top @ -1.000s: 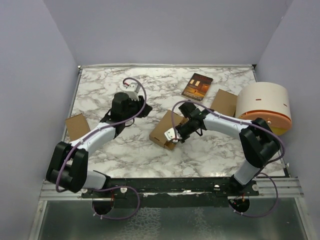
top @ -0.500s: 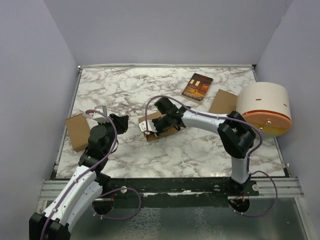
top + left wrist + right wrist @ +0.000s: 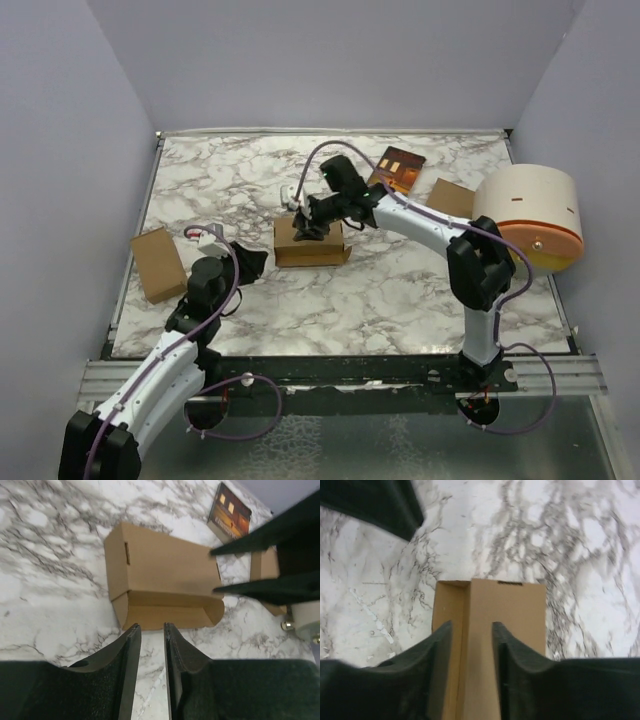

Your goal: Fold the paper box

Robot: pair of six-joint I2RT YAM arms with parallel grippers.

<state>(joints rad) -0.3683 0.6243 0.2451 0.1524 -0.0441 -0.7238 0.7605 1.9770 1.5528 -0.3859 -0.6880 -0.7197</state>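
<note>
The paper box (image 3: 318, 245) is a tan, partly folded piece lying mid-table. It also shows in the left wrist view (image 3: 165, 570) with one long side open, and in the right wrist view (image 3: 507, 610). My right gripper (image 3: 303, 224) is over the middle of the box, with its jaws a little apart and its tips at the top panel either side of a crease (image 3: 469, 625). It also shows in the left wrist view (image 3: 214, 570). My left gripper (image 3: 243, 262) is raised above the marble just left of the box. Its jaws stand a narrow gap apart and hold nothing (image 3: 151, 627).
A second tan cardboard piece (image 3: 157, 264) lies at the left edge and another (image 3: 448, 198) at the right. A dark reddish-brown booklet (image 3: 394, 171) lies at the back. A round white drum with an orange band (image 3: 528, 214) stands at the right edge.
The right gripper has swept left and toward the back, and the box slid and turned with it. The left arm has pulled back a little toward the near left.
</note>
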